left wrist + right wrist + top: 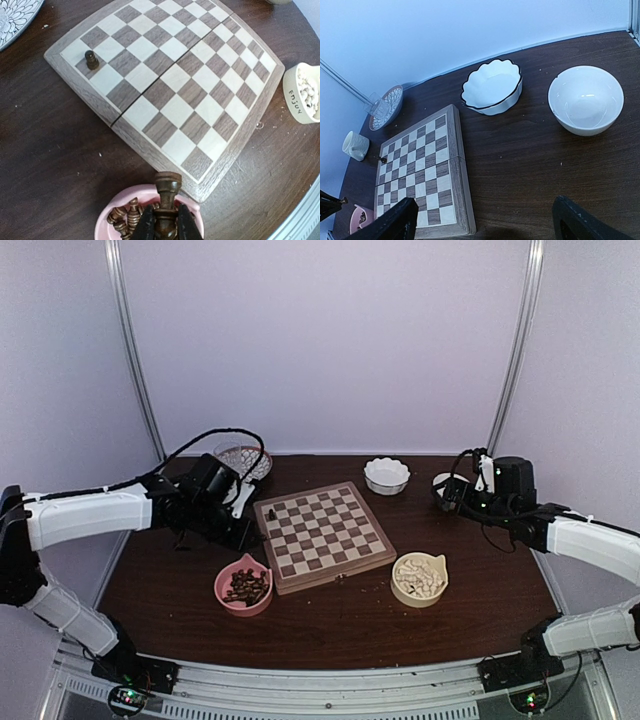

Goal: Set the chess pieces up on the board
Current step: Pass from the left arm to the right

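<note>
The board (322, 532) lies mid-table, also seen in the wrist views (190, 75) (420, 170). One dark chess piece (91, 59) stands on a square near the board's far left corner (271, 513). My left gripper (162, 219) is shut on another dark brown chess piece (167, 186), held upright above the pink bowl (107, 215). That bowl (222, 585) holds several dark pieces. In the top view the left gripper (243, 532) hovers just off the board's left edge. My right gripper (485, 225) stands wide open over bare table right of the board, holding nothing (450, 492).
A cream bowl (440, 590) of white pieces sits off the board's near right corner (295, 100). A scalloped white bowl (492, 87) and a plain white bowl (585, 100) stand at the back right. A patterned glass dish (243, 458) is at the back left.
</note>
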Tool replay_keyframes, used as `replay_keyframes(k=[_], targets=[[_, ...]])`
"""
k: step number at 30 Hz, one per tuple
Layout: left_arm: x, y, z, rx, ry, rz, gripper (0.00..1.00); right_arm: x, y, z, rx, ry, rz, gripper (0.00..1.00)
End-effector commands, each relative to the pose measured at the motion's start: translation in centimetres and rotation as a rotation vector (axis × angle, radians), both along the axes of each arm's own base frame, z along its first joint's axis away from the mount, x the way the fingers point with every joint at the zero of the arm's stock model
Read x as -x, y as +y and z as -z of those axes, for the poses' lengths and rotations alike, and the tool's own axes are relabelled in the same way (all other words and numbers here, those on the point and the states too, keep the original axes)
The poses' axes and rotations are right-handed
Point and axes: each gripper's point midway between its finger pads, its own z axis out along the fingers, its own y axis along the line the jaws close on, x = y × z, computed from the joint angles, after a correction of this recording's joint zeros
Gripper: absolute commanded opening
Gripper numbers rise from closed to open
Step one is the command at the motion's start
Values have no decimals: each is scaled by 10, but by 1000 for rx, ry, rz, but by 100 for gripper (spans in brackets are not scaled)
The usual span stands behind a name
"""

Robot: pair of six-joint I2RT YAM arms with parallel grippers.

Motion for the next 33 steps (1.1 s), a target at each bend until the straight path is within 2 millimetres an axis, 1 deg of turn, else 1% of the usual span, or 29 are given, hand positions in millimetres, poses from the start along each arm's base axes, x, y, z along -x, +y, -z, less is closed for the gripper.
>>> replay_keyframes(k=[1, 3, 5, 8, 12, 14, 15, 17, 19, 20, 22, 24, 27, 28, 29, 31, 32, 33], targets=[[-20, 4, -4, -118, -16, -30, 7, -2, 7, -15, -18, -31, -23, 97], [-33, 0, -6, -152, -24, -39, 7, -1, 8, -15, -20, -32, -26, 97], [-45, -11, -7, -151, -28, -38, 7, -1, 8, -15, -20, -33, -26, 97], [-61, -32, -4, -137, -14, -19, 7, -1, 9, -14, -15, -33, -31, 97], [-77, -44, 14, -178, 1, -1, 7, -1, 15, -13, -3, -37, -56, 97], [-80, -46, 24, -192, 0, 7, 7, 1, 27, -16, 4, -59, -112, 96], [-79, -48, 29, -186, 2, 18, 7, 3, 35, -18, 14, -74, -146, 95], [-76, -52, 32, -150, 0, 32, 7, 7, 51, -21, 51, -97, -201, 93], [-69, -62, 32, -73, 21, 52, 7, 12, 71, -21, 92, -117, -260, 93], [-67, -67, 32, -39, 27, 56, 7, 14, 81, -22, 113, -131, -287, 94], [-61, -72, 32, 5, 36, 63, 7, 20, 96, -23, 169, -161, -310, 98], [-55, -70, 34, 11, 19, 67, 7, 29, 114, -32, 209, -242, -337, 100], [-52, -60, 31, 16, -34, 56, 7, 46, 138, -48, 229, -394, -384, 100], [-52, -56, 30, 12, -50, 52, 7, 50, 143, -49, 230, -425, -408, 100], [-52, -53, 29, 11, -68, 47, 7, 49, 142, -49, 221, -433, -396, 100], [-50, -50, 28, 21, -88, 38, 7, 38, 133, -43, 201, -401, -303, 100], [-49, -51, 27, 38, -91, 39, 7, 37, 138, -45, 224, -431, -332, 99], [-48, -52, 26, 54, -91, 38, 7, 39, 149, -46, 256, -459, -398, 99]])
